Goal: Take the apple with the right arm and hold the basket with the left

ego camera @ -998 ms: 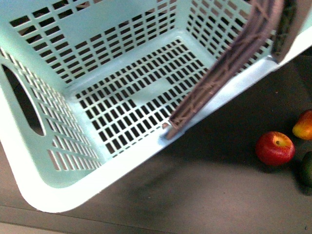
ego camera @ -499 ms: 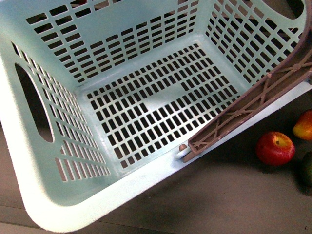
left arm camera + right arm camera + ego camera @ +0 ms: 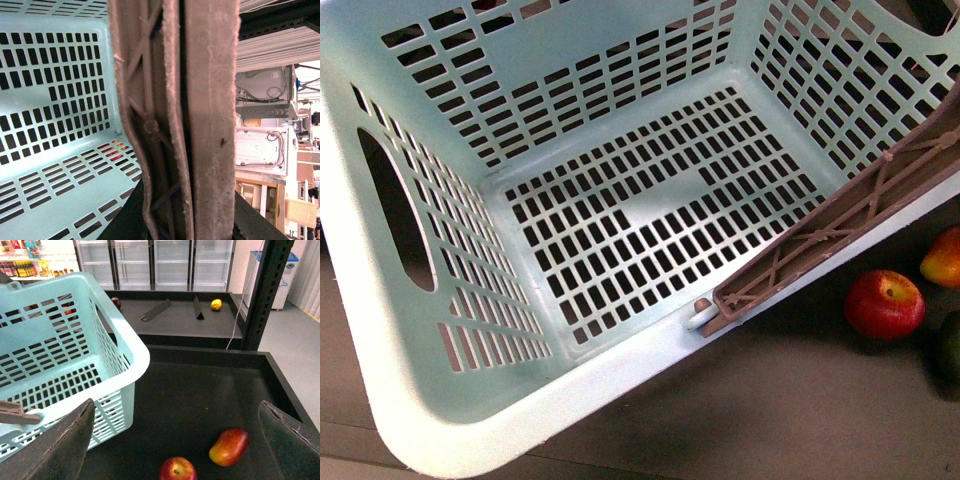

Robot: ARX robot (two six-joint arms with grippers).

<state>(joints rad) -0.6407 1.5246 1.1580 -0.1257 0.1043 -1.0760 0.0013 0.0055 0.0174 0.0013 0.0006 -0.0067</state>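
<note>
Brown handle [image 3: 840, 225] has swung down onto the basket [image 3: 520, 420] rim, so I read the basket as settled. Left gripper [image 3: 175, 125] looks clamped on the handle. Right gripper [image 3: 176, 405] is spread wide. Apple [image 3: 885, 305] unmoved at 3 o'clock, clear of the basket. Pick next.

The basket [image 3: 570, 400] is standing on the shelf surface [image 3: 770, 415] at left and centre, its handle [image 3: 840, 235] is lying along its right rim, and the apple [image 3: 884, 304] is sitting outside, right of it, with a second fruit [image 3: 943, 258] behind-right and a third fruit [image 3: 950, 345] front-right
</note>
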